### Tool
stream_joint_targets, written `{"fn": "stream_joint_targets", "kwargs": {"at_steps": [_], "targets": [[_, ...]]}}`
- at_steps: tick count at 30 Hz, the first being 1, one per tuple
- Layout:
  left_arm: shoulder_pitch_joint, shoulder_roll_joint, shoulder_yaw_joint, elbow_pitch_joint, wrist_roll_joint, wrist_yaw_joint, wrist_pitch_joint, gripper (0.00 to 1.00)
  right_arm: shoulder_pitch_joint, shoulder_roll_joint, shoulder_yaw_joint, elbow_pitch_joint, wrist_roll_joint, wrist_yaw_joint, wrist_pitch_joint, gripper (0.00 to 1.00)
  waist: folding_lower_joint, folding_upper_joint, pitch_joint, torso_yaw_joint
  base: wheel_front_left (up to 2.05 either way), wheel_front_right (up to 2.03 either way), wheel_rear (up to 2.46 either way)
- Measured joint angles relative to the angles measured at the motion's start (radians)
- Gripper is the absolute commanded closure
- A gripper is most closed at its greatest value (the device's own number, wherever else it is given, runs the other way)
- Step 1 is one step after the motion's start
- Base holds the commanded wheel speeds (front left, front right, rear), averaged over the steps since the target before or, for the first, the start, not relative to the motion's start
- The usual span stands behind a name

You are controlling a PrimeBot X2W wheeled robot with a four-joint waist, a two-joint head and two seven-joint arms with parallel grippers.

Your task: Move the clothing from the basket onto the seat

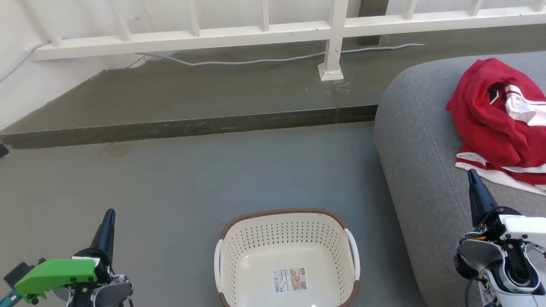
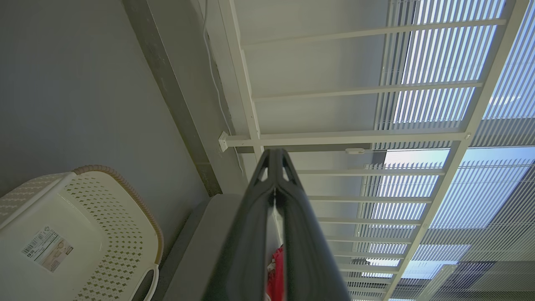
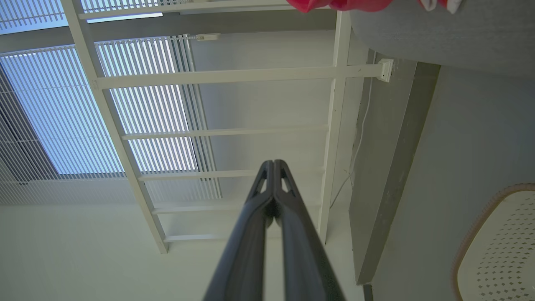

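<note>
floor (image 1: 183, 179): grey concrete; we note a raised step at the far side, under the white railing (image 1: 213, 36)
seat (image 1: 422, 170): broad grey cushion on our right; stitched seams visible
clothing (image 1: 490, 123): red with white stripes; heaped on the seat's top towards its far right
basket (image 1: 239, 256): on the floor just left of the seat, between the two arms; well apart from the clothing; we see its pale bottom with a sticker (image 1: 290, 280)
left gripper (image 1: 110, 213): fingers pressed together, gripping nothing; over the floor left of the basket
right gripper (image 1: 471, 172): fingers pressed together, gripping nothing; tip over the seat, just short of the clothing's white hem
</note>
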Motion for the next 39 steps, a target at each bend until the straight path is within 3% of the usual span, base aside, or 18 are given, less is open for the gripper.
{"fn": "stream_joint_targets", "kwargs": {"at_steps": [39], "targets": [[-0.001, -0.008, 0.002, 0.008, 0.0, -0.004, 0.004, 1.0, 0.0, 0.001, -0.003, 0.005, 0.0, 0.0, 0.0, 1.0, 0.0, 0.0, 0.0, 0.0, 0.0, 0.0, 0.0]]}}
